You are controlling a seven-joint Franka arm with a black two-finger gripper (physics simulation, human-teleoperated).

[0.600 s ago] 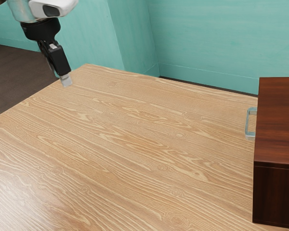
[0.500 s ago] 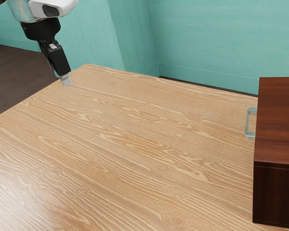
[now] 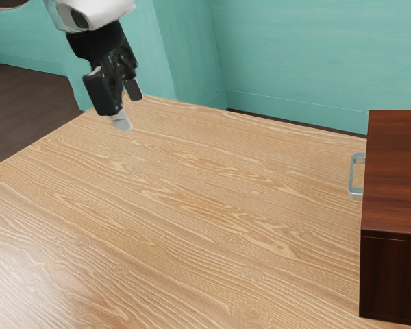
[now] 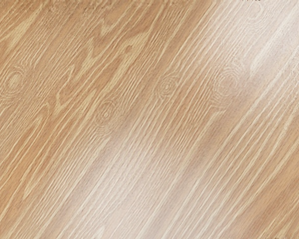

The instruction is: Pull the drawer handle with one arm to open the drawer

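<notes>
A dark brown drawer cabinet [image 3: 396,205] stands at the exterior view's right edge. Its silver bar handle [image 3: 356,176] sticks out from the side facing the arm, and the drawer front sits flush with the cabinet. My black gripper [image 3: 126,110] hangs above the far left part of the table, a long way from the handle. Its fingers [image 3: 122,123] stand apart and hold nothing. In the wrist view, bare table wood [image 4: 149,119] lies below my hand.
The light wooden table [image 3: 192,205] stretches between my gripper and the cabinet. Teal walls [image 3: 294,48] rise behind it, and dark floor [image 3: 20,103] shows past the table's left edge.
My hand has moved toward the exterior view's right and slightly down, and it has turned, so both fingers now show side by side.
</notes>
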